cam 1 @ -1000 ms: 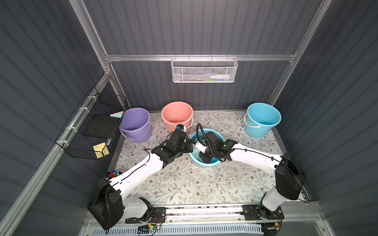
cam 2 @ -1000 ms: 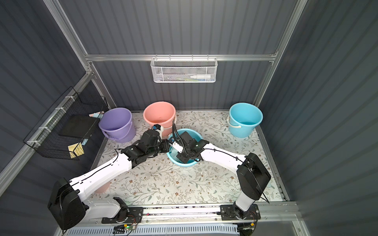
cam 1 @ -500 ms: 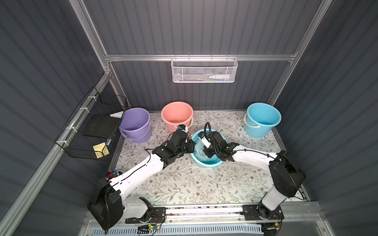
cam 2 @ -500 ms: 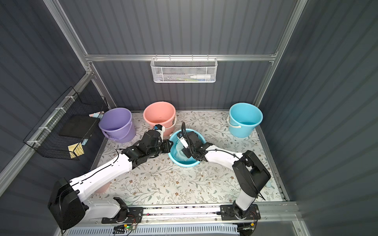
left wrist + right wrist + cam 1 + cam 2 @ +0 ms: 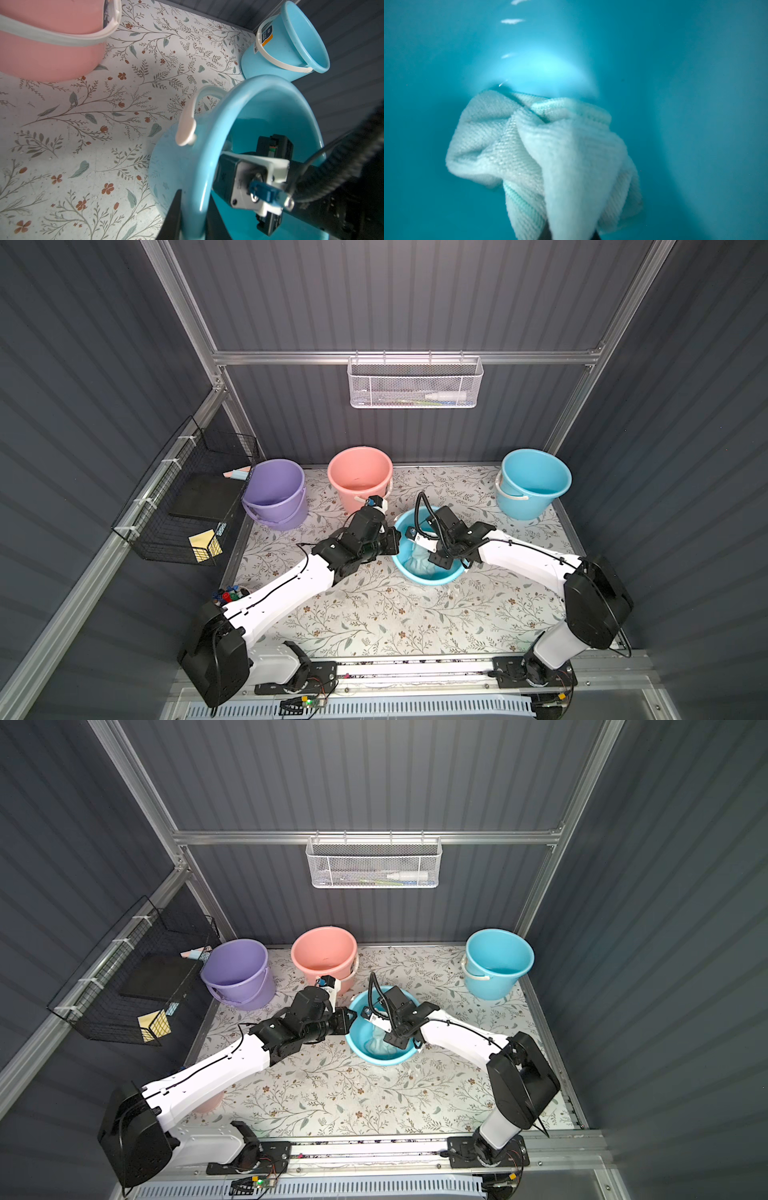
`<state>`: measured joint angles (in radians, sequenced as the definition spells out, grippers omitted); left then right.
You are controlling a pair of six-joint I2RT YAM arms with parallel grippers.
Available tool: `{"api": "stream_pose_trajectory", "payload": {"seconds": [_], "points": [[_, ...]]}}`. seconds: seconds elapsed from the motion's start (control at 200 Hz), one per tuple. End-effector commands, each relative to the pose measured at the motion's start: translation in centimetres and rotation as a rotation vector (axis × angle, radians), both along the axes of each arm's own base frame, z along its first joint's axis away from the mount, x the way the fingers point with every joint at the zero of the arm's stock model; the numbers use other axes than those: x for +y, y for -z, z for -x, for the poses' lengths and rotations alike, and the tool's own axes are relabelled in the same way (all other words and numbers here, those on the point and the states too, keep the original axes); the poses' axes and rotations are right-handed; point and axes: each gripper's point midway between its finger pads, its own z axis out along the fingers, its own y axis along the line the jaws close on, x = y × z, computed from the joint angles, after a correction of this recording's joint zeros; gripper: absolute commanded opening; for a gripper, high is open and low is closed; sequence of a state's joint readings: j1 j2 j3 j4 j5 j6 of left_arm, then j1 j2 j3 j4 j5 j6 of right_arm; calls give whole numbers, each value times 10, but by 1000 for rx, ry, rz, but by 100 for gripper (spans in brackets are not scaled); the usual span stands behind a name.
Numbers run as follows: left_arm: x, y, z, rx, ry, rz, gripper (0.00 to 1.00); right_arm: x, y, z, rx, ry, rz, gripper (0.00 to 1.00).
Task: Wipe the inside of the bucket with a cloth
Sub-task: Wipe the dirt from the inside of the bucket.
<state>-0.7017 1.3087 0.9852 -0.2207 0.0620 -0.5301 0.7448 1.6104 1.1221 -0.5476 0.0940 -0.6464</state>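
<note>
The left gripper (image 5: 194, 216) is clamped on the rim of the tilted light-blue plastic bucket (image 5: 214, 128) — one jaw outside the wall, one inside. Just across from it, the right gripper (image 5: 571, 233) reaches inside, pinched tight on a crumpled white woven cloth (image 5: 542, 145) — it bunches ahead of the fingertips against the inner wall.

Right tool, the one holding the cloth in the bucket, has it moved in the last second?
Yes. In a top view the right tool has shifted slightly away from the pink bucket, toward the upright blue bucket, still inside the near blue bucket.
</note>
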Motion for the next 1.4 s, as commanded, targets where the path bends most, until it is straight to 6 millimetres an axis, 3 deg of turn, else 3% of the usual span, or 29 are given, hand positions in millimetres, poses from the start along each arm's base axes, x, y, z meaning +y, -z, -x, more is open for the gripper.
{"api": "stream_pose_trajectory", "payload": {"seconds": [0.0, 0.16, 0.3, 0.48, 0.67, 0.945, 1.141, 1.396], "points": [[6, -17, -3, -32, -20, 3, 0, -31, 6, 40, 171, -136, 150, 0], [3, -18, -3, -30, -9, 1, 0, -28, 0, 71, 360, -177, 85, 0], [2, -19, -4, -30, -2, -4, 0, -5, -15, 94, 512, -232, -93, 0], [-2, -16, -2, -18, 19, 9, 0, 23, -25, 98, 611, -287, -245, 0], [-10, -12, 0, -1, 43, 37, 0, 53, -18, 79, 566, -289, -331, 0], [-11, -3, -1, 19, 48, 24, 0, 86, -14, 26, 189, -235, -412, 0], [-15, -5, 0, 21, 57, 42, 0, 77, -8, -15, -76, -109, -348, 0], [-10, -3, 0, 21, 44, 23, 0, 52, -13, -42, -283, 15, -299, 0]]}}
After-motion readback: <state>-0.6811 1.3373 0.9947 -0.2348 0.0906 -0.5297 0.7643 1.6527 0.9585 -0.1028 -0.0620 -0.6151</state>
